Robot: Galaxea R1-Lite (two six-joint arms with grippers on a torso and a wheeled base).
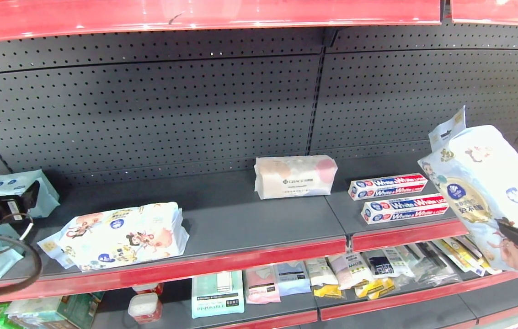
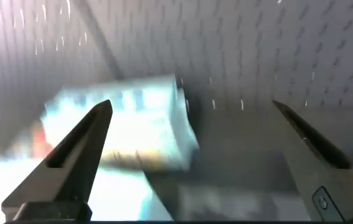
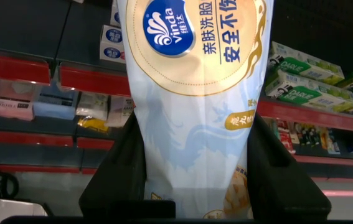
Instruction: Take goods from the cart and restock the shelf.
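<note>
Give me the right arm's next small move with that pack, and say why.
Probably carry the tissue pack leftward and lower it onto the bare shelf beside the look-alike pack. The right gripper is shut on it, tilted, in the air right of the toothpaste boxes.

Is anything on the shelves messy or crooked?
Yes. The cartoon tissue pack lies askew, right up against the shelf's red front edge instead of squared up further back. Below, small packets sit in a jumbled, overlapping heap.
</note>
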